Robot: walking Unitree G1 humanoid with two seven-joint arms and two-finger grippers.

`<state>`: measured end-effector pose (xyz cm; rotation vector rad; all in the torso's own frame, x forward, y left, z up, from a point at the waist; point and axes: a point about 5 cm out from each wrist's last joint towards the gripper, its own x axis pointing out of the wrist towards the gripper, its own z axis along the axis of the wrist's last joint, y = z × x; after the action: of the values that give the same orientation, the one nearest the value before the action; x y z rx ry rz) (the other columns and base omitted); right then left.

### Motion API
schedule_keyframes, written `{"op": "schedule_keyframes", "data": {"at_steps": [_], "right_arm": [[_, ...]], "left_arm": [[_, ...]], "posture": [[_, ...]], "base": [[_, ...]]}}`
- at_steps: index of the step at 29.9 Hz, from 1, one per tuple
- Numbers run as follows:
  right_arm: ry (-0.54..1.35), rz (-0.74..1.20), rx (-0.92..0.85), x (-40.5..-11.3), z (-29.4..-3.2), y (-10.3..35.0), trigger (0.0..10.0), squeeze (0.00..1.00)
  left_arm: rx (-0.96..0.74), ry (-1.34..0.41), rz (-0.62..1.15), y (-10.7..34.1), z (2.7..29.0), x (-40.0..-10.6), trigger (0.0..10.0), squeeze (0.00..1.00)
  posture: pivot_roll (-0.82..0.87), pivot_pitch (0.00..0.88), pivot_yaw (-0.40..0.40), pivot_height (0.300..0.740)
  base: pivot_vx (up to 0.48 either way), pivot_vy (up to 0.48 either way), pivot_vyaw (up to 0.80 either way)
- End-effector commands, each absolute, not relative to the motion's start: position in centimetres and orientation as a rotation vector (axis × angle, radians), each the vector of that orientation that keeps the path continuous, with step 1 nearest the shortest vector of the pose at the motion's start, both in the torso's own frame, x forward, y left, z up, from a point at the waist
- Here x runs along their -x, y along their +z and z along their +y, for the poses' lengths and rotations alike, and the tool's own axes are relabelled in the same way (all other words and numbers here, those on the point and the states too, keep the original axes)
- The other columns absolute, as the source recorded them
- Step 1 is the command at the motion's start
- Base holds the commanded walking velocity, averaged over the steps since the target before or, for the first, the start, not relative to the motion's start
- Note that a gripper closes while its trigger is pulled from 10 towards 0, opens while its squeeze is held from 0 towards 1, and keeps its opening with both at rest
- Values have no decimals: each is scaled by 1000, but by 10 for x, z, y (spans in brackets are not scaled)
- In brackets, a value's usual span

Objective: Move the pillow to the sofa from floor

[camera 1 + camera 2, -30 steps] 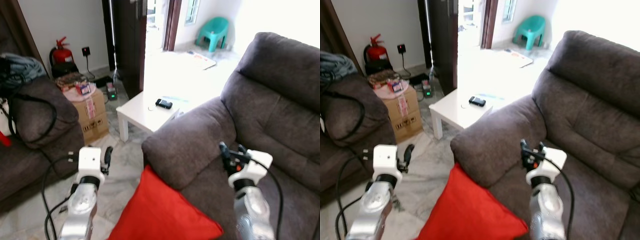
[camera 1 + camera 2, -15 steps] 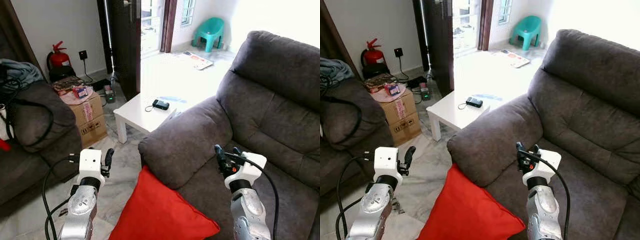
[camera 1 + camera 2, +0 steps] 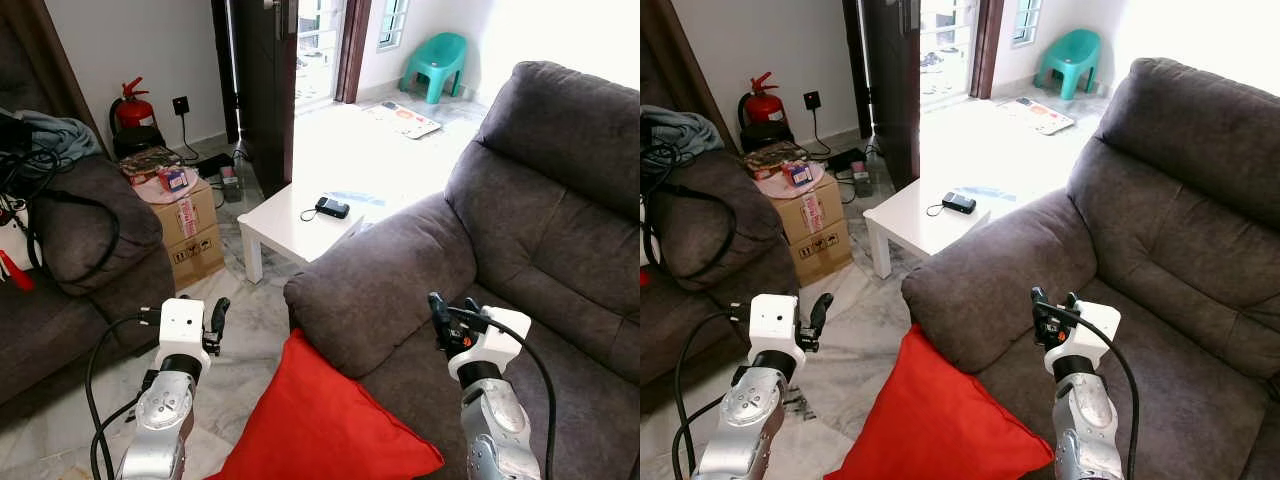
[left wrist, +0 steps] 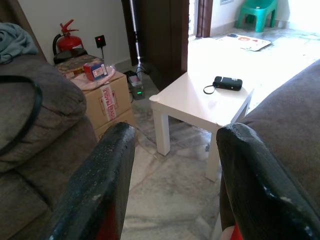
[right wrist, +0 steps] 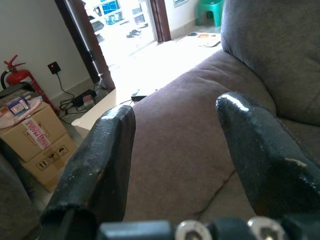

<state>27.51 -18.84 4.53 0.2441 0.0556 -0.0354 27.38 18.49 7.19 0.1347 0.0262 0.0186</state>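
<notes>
red print on the tape of the cardboard box is too small to read.

Silver arms, black-fingered tools, black cables

A plain red pillow leans tilted against the front of the grey sofa, one corner up under the armrest; its lower edge seems to rest on the floor, though that part is cut off

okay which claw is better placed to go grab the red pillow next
Probably the left claw: it hangs open over bare floor beside the pillow. The right claw, also open, is above the sofa seat.
</notes>
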Motion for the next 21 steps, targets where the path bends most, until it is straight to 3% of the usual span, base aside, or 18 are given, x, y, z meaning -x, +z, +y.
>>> {"op": "schedule_keyframes", "data": {"at_steps": [1, 21], "right_arm": [[-51, 71, -241, -277, -192, 45, 10000, 0], [-81, 41, -268, -281, -195, 50, 10000, 0]], "left_arm": [[-130, 0, 57, 66, 181, -273, 10000, 0], [-202, -33, -34, 84, 176, -280, 10000, 0]], "posture": [[67, 0, -75, 740], [69, 0, -73, 740]], "base": [[0, 0, 0], [0, 0, 0]]}}
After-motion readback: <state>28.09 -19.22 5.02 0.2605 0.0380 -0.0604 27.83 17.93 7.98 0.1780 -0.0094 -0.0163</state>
